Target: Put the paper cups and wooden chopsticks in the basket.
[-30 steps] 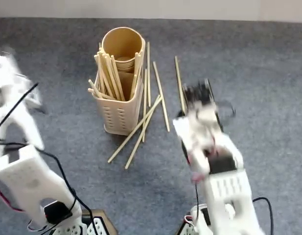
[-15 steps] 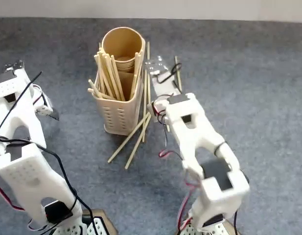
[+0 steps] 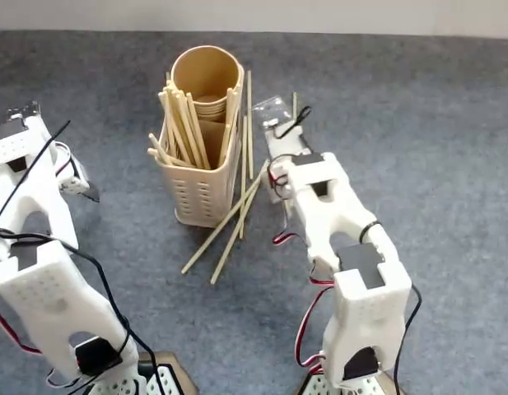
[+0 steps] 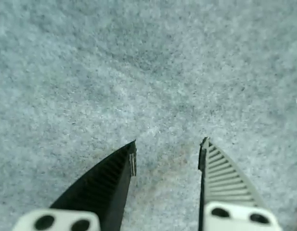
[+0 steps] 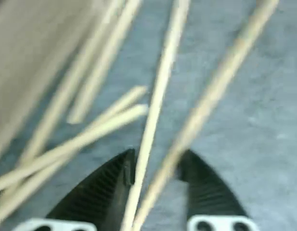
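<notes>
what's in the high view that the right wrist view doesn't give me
High view adds: the whole basket with stacked paper cups and upright chopsticks inside, plus the left arm off to the side. Right wrist view adds: the right gripper open, with two loose chopsticks running between its fingers. Both share: loose chopsticks lying on the grey carpet beside the basket.

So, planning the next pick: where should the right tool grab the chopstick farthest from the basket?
Probably from above, straddling it, toward its far half: the chopstick lies flat on the carpet, and there it spreads away from its neighbour.
</notes>
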Controlling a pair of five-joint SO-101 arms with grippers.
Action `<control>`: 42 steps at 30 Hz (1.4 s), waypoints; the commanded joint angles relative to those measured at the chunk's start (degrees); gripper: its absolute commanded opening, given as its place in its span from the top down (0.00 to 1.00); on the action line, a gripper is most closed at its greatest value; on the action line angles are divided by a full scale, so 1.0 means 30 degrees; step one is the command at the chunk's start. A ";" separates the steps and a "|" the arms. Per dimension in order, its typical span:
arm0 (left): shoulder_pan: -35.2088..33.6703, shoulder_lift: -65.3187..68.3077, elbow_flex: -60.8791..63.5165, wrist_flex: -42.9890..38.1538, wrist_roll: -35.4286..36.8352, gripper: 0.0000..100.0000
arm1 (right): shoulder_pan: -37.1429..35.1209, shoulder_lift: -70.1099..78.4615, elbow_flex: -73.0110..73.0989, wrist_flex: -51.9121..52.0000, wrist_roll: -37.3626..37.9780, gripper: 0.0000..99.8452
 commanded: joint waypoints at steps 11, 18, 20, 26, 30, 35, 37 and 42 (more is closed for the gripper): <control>-0.0044 -0.0220 -0.0015 -0.0088 0.0088 0.77 | 0.2183 -0.9216 -0.0747 0.0923 -0.3429 0.99; 0.0366 -0.0103 -0.0015 -0.0088 0.0088 0.77 | -0.2740 -1.9473 -0.0396 -0.0484 -0.4161 0.99; 0.0337 -0.0103 -0.0015 -0.0088 0.0088 0.77 | -0.4147 -2.0381 0.0044 -0.2183 -0.4190 0.99; 0.0308 -0.0103 -0.0015 -0.0117 0.0088 0.77 | -0.7018 -2.0440 0.4205 -0.9421 -0.5421 0.99; 0.0308 -0.0073 0.0015 -0.0088 0.0088 0.77 | -0.7223 -2.0322 0.7751 -1.3495 -0.5890 0.99; 0.0308 -0.0073 0.0015 0.0000 0.0029 0.77 | -0.7136 -1.8212 0.8015 -1.4315 -0.5919 0.99; 0.0308 -0.0073 0.0015 0.0029 0.0000 0.77 | -0.7136 -1.7480 0.7722 -1.4286 -0.5919 0.99; 0.0308 -0.0073 0.0015 0.0029 -0.0029 0.77 | -0.7136 -1.7245 0.7604 -1.4168 -0.5919 0.86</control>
